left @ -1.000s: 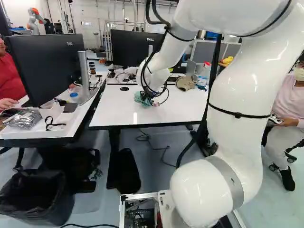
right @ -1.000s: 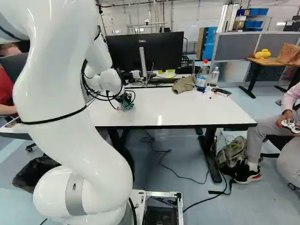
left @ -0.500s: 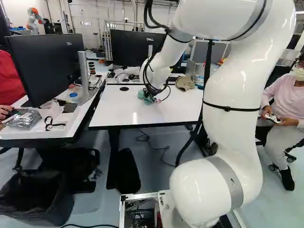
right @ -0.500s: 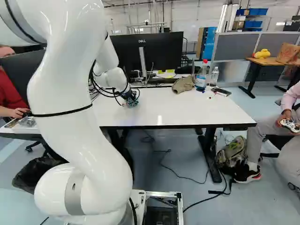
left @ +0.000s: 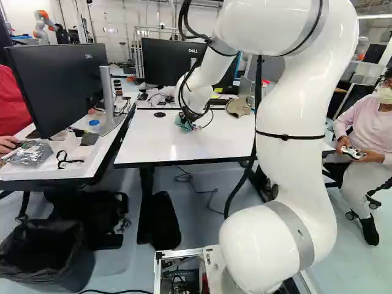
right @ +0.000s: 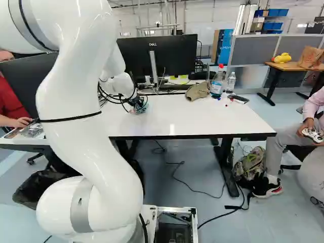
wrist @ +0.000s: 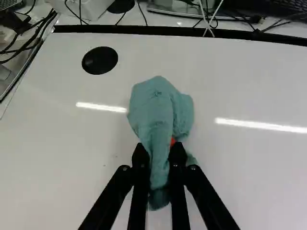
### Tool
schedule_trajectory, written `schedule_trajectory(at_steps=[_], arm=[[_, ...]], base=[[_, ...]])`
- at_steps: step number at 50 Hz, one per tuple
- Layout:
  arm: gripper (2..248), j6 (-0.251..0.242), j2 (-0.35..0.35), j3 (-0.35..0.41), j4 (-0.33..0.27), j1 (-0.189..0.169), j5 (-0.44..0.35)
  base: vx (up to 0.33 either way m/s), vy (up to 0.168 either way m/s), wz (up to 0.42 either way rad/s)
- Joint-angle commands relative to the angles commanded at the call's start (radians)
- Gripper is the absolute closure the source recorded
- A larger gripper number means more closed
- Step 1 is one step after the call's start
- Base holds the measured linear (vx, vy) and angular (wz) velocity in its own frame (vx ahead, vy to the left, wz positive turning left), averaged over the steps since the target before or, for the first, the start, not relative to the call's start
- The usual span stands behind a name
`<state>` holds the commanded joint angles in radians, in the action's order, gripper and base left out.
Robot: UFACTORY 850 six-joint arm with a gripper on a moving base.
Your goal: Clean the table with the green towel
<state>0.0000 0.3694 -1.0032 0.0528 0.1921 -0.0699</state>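
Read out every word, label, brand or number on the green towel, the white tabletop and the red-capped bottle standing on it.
Green towel: no print shows.
White tabletop: no print shows.
Red-capped bottle: has a label, but its print is too small to read.

Counter [right: 202,119]: glossy white top, black edging, dark legs [right: 226,169]. Black round disc [wrist: 99,60] set in it near the far edge. Green towel [wrist: 156,108] bunched up on the surface near the disc, apart from it. Two bright light streaks reflected either side of the towel, couple of tiny dark specks nearby. Right part of the counter in the right base view: tan cap [right: 198,91] by the far edge, then red-capped bottle [right: 217,87], smaller clear bottle [right: 231,82] just beside it, dark flat item [right: 238,98] nearer, few small bits next to that, can't ID them.
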Motion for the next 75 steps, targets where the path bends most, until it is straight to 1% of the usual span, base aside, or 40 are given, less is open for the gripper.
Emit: schedule_trajectory(at_steps=[26,39,49,63,69,75], arm=[[202,0.000,0.014,-0.018,0.000,0.077,0.000],[202,0.000,0.001,-0.001,0.000,0.117,0.000],[202,0.000,-0.023,0.028,0.000,0.142,0.000],[202,0.000,-0.078,0.097,0.000,0.153,0.000],[202,0.000,-0.101,0.124,0.000,0.146,0.000],[202,0.000,-0.113,0.138,0.000,0.131,0.000]], base=[[0.000,0.000,0.000],[0.000,0.000,0.000],[0.000,0.000,0.000],[0.000,0.000,0.000],[0.000,0.000,0.000],[0.000,0.000,0.000]])
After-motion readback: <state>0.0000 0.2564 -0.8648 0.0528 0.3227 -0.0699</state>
